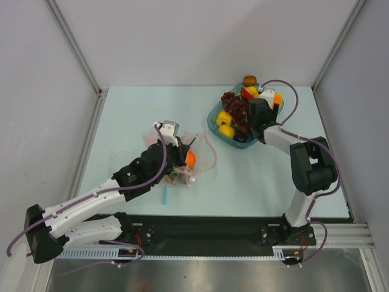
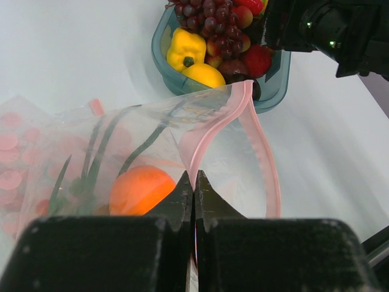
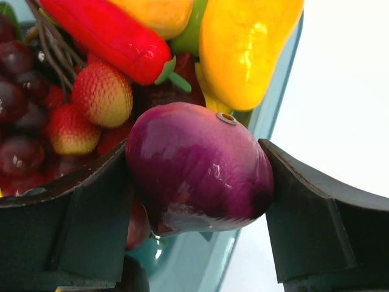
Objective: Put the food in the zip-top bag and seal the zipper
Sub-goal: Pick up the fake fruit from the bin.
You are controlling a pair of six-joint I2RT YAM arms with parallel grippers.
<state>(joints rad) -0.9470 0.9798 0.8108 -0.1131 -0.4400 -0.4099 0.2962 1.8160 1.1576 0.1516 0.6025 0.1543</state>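
The left gripper [image 2: 193,182] has its two fingers [image 2: 176,204] pressed together on the pink zipper [image 2: 209,131] of the one zip-top bag [image 2: 121,140]. The bag lies on the table [image 1: 152,109] left of the one teal tray [image 2: 159,58] and holds one orange [image 2: 141,190] and dark green stalks [image 2: 91,158] too tangled to count. The right gripper [image 3: 197,176] sets its two fingers [image 3: 79,225] against either side of one purple piece [image 3: 194,152] at the tray's edge, beside one red chili [image 3: 109,39], two strawberries [image 3: 100,91], one dark grape bunch [image 2: 206,18] and one yellow bell pepper [image 2: 185,48].
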